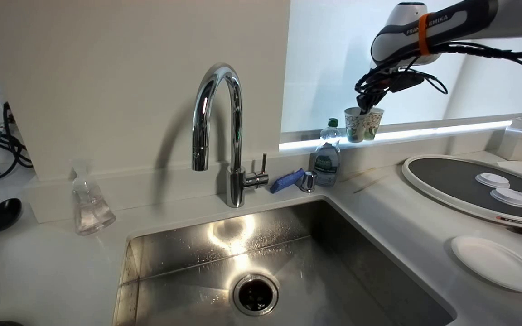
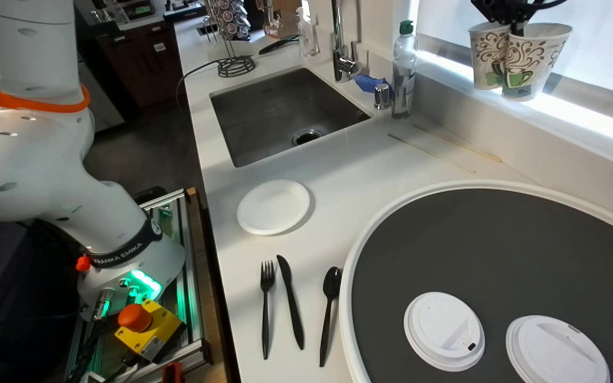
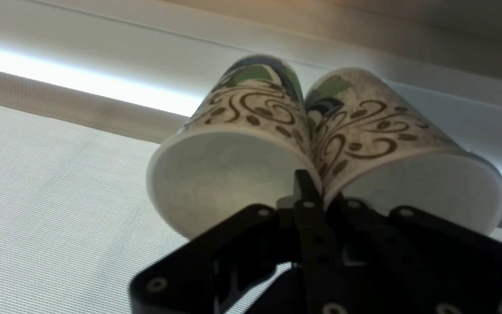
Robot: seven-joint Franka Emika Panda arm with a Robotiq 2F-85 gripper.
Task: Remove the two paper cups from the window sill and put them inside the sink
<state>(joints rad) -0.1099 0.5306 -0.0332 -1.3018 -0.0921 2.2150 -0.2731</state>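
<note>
The two whitish paper cups with brown swirls show side by side in the wrist view, a left cup (image 3: 255,109) and a right cup (image 3: 366,126), mouths toward me. They also show in both exterior views (image 1: 355,127) (image 2: 534,64), slightly tilted. My gripper (image 3: 322,188) is shut on their adjoining walls, one finger inside each cup. The cups are at the window sill (image 1: 428,132) (image 2: 599,119), before its bright strip; I cannot tell whether their bases touch it. The steel sink (image 1: 175,244) (image 2: 253,106) with its tall chrome tap (image 1: 218,74) stands apart from them.
A green-capped soap bottle (image 1: 327,160) (image 2: 404,69) stands near the sink corner, beside a blue sponge (image 1: 287,180) and a chrome knob (image 1: 308,181). A white plate (image 2: 274,207), black cutlery and a large dark round board (image 2: 445,239) with white lids lie on the counter.
</note>
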